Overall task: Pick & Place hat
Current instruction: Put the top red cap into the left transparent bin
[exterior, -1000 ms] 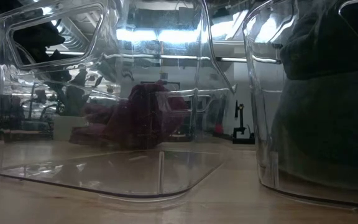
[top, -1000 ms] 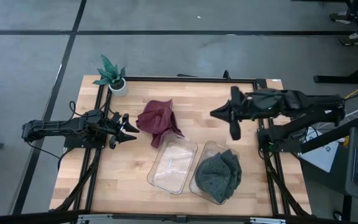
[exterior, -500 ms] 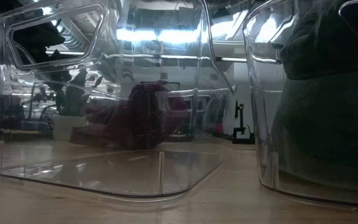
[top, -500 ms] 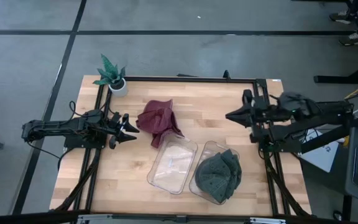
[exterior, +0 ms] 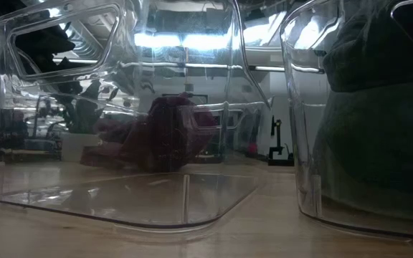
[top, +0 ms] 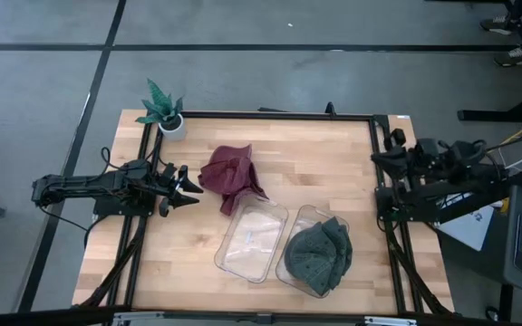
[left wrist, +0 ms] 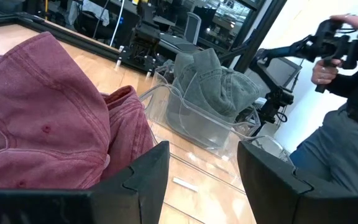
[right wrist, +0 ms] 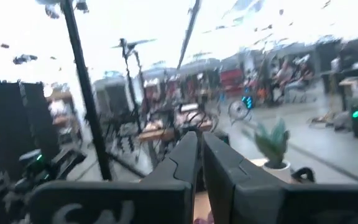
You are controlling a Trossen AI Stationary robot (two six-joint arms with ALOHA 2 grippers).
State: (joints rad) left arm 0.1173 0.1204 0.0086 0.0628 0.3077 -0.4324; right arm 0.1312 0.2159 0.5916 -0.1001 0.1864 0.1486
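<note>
A dark red hat (top: 232, 178) lies crumpled on the wooden table, left of centre, and shows large in the left wrist view (left wrist: 42, 137). A grey-green hat (top: 320, 255) sits inside the right clear bin (top: 290, 272). My left gripper (top: 191, 187) rests low and level just left of the red hat. It is open, and nothing is between its fingers (left wrist: 148, 177). My right gripper (top: 376, 159) hovers over the table's right edge, shut and empty (right wrist: 201, 162).
An empty clear bin (top: 252, 238) stands beside the filled one, near the front edge; both fill the low view (exterior: 120, 107). A small potted plant (top: 163, 109) stands at the far left corner. A person (left wrist: 347, 93) stands beyond the table.
My right gripper has drawn back from over the table's middle right toward the right edge, tipping its fingers upward, and it has stayed shut. The left arm and both hats have kept still.
</note>
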